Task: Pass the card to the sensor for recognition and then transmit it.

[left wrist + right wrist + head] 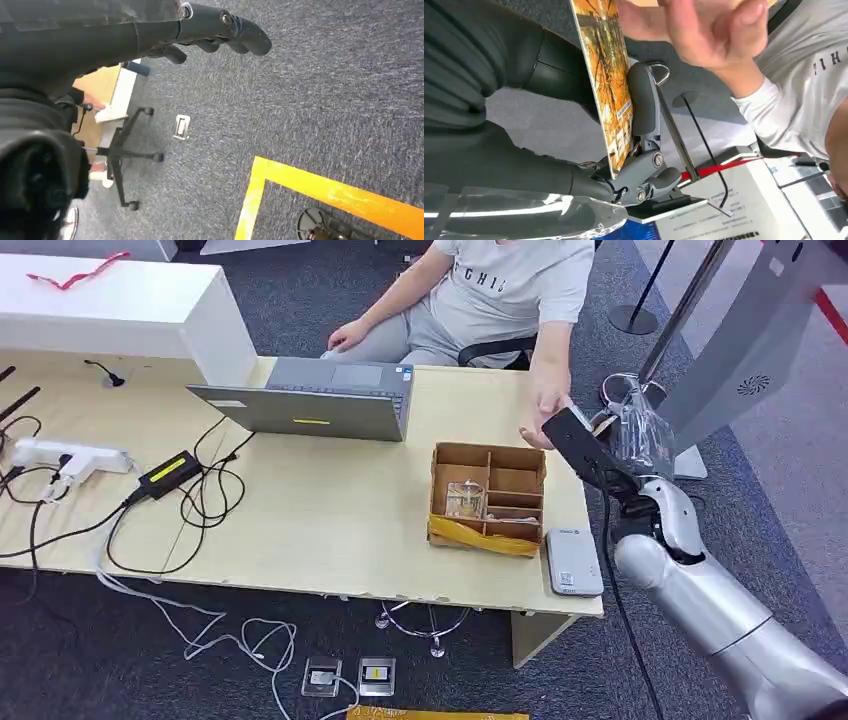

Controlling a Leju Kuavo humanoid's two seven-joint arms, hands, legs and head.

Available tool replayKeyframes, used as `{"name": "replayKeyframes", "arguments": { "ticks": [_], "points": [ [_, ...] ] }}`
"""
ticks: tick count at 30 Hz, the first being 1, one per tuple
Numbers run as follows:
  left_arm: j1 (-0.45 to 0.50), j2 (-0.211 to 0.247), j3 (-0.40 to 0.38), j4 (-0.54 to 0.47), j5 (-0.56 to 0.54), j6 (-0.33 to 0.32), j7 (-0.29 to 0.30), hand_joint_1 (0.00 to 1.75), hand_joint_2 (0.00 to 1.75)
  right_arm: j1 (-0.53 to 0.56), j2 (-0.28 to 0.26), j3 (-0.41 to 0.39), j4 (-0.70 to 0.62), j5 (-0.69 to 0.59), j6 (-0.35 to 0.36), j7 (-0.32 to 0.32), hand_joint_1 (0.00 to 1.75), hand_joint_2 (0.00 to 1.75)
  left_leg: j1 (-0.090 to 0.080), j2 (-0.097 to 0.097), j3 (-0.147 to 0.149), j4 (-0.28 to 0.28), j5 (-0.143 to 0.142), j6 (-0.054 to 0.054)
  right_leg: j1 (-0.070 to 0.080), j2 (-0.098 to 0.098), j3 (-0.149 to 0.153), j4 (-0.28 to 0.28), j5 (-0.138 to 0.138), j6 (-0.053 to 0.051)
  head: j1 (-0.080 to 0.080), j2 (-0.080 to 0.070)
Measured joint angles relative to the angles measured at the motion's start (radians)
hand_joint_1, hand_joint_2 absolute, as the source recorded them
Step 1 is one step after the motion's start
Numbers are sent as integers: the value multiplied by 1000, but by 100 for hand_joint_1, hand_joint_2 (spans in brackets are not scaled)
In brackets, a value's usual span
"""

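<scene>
Card sitting pinched upright in right hand, beyond desk's far corner, meeting person's hand. Looking thin, stiff, light, glossy, probably slippery; gripping flat faces near 1 edge seeming safest. Left hand hanging empty over carpet, fingers loosely extended.

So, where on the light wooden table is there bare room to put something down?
The widest bare patch on the light wooden table lies between the tangled black cables and the brown cardboard divider box, in front of the grey laptop. The far-left end is crowded by a white power strip.
</scene>
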Motion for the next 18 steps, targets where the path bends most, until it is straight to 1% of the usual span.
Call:
{"name": "replayKeyframes", "arguments": {
  "ticks": [3,7,11,15,16,17,18],
  "points": [
    [0,0,0,0,2,3,0,0,0,-2,4,0,6,-3,-2,-8,175,175,0,0,0,0,0,0,0,0,0,0,0,0,0,0],
    [0,-3,0,0,12,23,-1,0,0,-9,11,1,14,3,-4,-11,175,175,0,0,0,0,0,0,0,0,0,0,0,0,0,0],
    [0,-8,0,0,11,25,0,0,0,-21,19,8,26,12,-7,-11,175,175,0,0,0,0,0,0,0,0,0,0,0,0,0,0],
    [0,-7,0,0,1,19,19,0,0,-27,21,11,34,12,-6,-11,175,175,0,0,0,0,0,0,0,0,0,0,0,0,0,0],
    [0,-7,0,0,0,18,20,0,0,-28,21,11,37,12,-6,-11,28,175,0,0,0,0,0,0,0,0,0,0,0,0,0,0],
    [0,-7,0,0,0,18,21,0,0,-28,22,12,39,12,-6,-11,0,175,0,0,0,0,0,0,0,0,0,0,0,0,0,0],
    [0,-7,0,0,0,16,23,0,0,-29,23,14,42,12,-6,-11,0,175,0,0,0,0,0,0,0,0,0,0,0,0,0,0]
  ]
}}
